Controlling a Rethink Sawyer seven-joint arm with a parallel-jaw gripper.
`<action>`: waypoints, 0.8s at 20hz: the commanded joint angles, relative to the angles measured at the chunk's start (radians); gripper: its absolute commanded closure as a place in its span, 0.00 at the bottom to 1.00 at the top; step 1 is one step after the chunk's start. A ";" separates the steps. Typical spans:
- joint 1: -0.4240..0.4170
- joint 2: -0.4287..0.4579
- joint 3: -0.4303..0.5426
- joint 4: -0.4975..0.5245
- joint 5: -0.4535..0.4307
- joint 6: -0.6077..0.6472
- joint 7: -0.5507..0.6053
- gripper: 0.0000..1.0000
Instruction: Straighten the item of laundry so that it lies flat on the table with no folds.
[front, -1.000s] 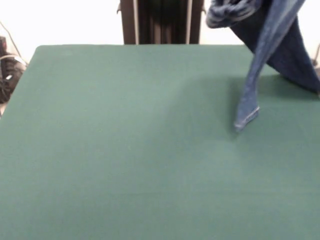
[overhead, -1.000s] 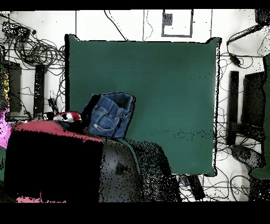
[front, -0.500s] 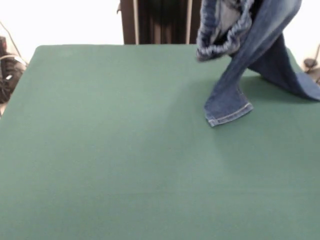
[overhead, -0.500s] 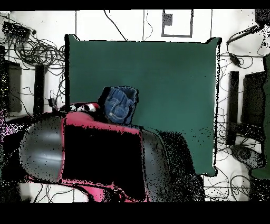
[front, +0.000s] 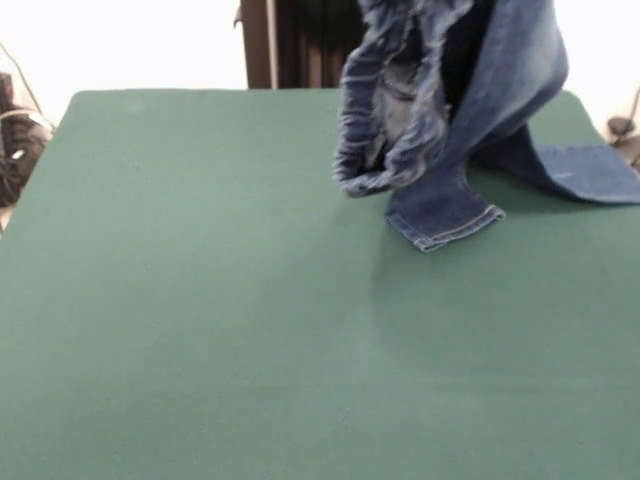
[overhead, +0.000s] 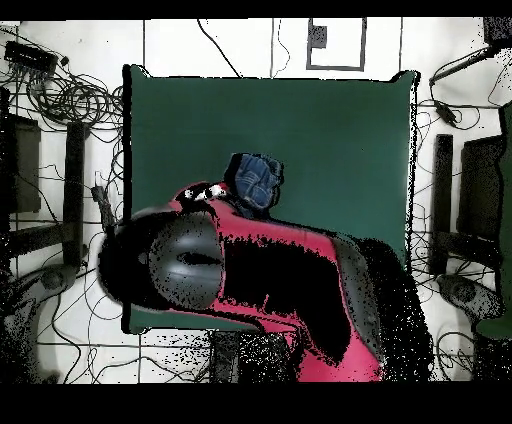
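The blue denim jeans (front: 450, 100) hang bunched from above the top edge of the front view, over the far right part of the green table (front: 200, 300). The elastic waistband droops at the left of the bundle. One leg's cuff (front: 445, 222) rests on the cloth and the other leg (front: 590, 172) trails flat to the right. In the overhead view the jeans (overhead: 255, 180) show as a small blue bundle at the tip of the red arm (overhead: 280, 270). My gripper (overhead: 226, 192) is at that tip, holding the jeans up; its fingers are hidden.
The dark pedestal (front: 320, 45) stands behind the table's far edge. Cables and equipment (overhead: 60, 90) lie on the floor around the table (overhead: 330, 130). Dark boxes (overhead: 480, 190) stand beside its right side in the overhead view.
The jeans have been carried leftward in the front view and hang lower, with more leg on the cloth. In the overhead view the arm has swung further over the table.
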 joint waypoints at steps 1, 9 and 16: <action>-0.042 -0.020 0.182 0.182 -0.043 -0.047 -0.366 1.00; -0.106 -0.029 0.226 0.221 -0.078 -0.111 -0.426 1.00; -0.230 -0.036 0.309 0.311 -0.115 -0.236 -0.511 1.00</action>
